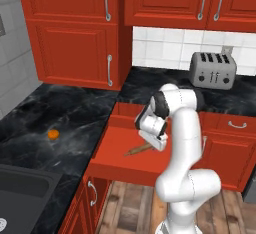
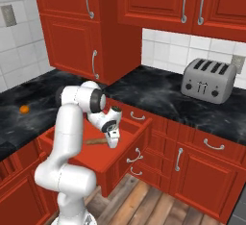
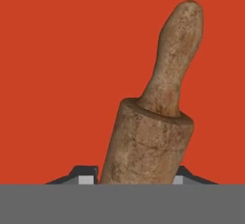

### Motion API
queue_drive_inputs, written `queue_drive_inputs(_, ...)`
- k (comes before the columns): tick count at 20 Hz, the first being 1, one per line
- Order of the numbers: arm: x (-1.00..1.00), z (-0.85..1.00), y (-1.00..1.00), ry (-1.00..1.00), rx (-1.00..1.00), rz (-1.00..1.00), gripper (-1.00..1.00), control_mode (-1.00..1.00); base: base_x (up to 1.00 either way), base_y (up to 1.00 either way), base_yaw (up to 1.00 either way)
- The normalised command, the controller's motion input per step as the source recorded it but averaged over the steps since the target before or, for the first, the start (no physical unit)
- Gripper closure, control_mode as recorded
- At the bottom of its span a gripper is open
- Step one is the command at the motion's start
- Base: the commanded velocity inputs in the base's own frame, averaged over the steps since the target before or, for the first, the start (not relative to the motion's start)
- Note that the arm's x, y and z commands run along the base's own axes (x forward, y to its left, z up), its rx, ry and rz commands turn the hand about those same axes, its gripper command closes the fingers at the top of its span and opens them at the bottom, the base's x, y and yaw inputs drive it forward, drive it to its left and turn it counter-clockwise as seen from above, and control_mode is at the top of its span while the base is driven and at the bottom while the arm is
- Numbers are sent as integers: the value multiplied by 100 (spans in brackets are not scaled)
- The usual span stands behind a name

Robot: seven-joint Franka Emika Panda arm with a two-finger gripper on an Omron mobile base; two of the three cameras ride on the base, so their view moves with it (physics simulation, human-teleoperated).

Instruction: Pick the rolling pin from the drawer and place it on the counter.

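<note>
The finger tips (image 3: 86,176) stand on either side of the rolling pin (image 3: 153,137) in the hand view, one tip at each flank of the thick barrel. They appear drawn in close against the wood, but contact itself is not visible, so a firm hold cannot be confirmed. The gripper (image 1: 159,145) sits low inside the drawer (image 1: 112,145), pointing down at the drawer floor, which places the jaws across the barrel rather than along it; this orientation suits a slim rod lying flat.

The rolling pin (image 1: 138,150) lies on the plain red bottom of the open drawer, one end extending out from under the hand toward the left side wall. In the right base view the rolling pin (image 2: 96,142) appears as a short length beside the gripper (image 2: 113,140), still at floor level and, by judgement, not yet lifted.

The drawer (image 2: 125,144) is pulled well out from the cabinets, giving the arm clearance from above. The counter (image 1: 75,123), black marble with white veining, runs beside the drawer and offers a near surface for placement. A small orange object (image 1: 53,134) rests on it, well apart from the drawer.
</note>
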Motion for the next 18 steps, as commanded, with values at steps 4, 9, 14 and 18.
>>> queue_drive_inputs(4,-30,50,-20,-15,12,-18,100,-100,0,0,0)
queue_drive_inputs(9,-18,99,0,-29,5,-9,100,-100,0,0,0)
queue_drive_inputs(14,-24,100,15,-37,0,-4,100,-100,0,0,0)
queue_drive_inputs(18,-18,100,32,-35,0,0,100,-100,0,0,0)
